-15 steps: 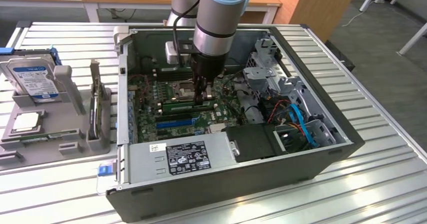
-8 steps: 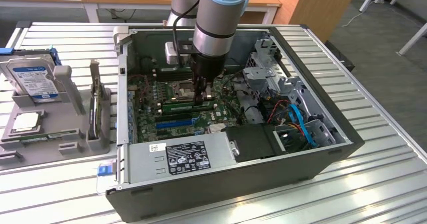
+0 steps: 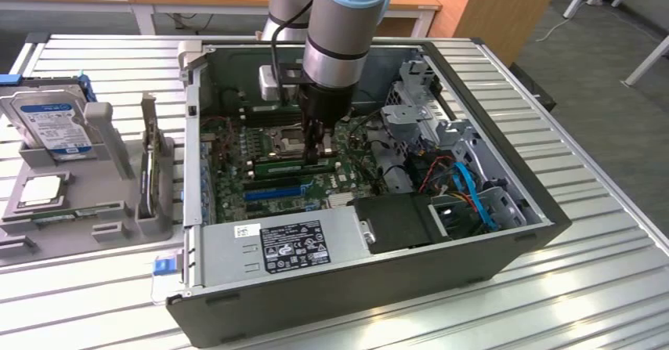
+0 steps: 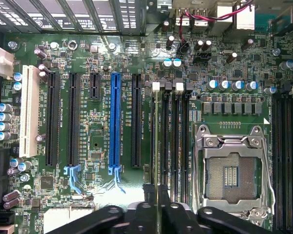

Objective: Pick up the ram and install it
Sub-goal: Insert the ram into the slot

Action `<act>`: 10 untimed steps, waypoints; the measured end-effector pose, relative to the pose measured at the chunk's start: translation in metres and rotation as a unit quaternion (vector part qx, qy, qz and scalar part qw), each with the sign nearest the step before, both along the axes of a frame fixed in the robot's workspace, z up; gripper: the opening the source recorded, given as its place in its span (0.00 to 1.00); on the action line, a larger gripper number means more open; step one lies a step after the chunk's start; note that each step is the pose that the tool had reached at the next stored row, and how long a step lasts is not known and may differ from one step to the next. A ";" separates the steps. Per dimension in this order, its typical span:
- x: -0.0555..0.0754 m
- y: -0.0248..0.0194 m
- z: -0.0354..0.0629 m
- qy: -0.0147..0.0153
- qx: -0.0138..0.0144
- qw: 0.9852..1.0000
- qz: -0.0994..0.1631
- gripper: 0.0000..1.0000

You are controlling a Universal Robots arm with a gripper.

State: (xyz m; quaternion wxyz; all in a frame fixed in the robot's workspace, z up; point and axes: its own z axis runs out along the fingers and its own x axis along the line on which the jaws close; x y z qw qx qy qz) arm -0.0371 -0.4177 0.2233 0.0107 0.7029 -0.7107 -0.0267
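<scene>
The ram (image 4: 157,146) is seen edge-on, a thin green stick standing upright in the memory slot nearest the long black card slots. In the exterior view the ram (image 3: 277,164) shows as a green strip on the motherboard inside the open computer case (image 3: 522,232). My gripper (image 4: 157,210) reaches straight down into the case, its black fingers (image 4: 142,214) pressed against either side of the stick's upper edge. In the exterior view the gripper (image 3: 319,154) sits just beside the empty processor socket (image 3: 287,138).
An empty processor socket (image 4: 232,175) lies right beside the memory slots, a blue card slot (image 4: 115,122) on the other side. The power supply (image 3: 282,244) and blue cables (image 3: 475,197) crowd the case. A grey holder (image 3: 74,209) at the exterior view's left carries a hard drive (image 3: 52,123) and a processor chip (image 3: 42,189).
</scene>
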 end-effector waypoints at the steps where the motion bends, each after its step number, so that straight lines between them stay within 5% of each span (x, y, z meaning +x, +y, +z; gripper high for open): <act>1: 0.000 0.0000 0.0000 0.000 0.000 1.000 0.000 0.18; 3: 0.000 0.0000 0.0000 0.000 0.000 1.000 0.000 0.25; 10: 0.000 0.0000 0.0001 0.000 0.000 1.000 0.000 0.25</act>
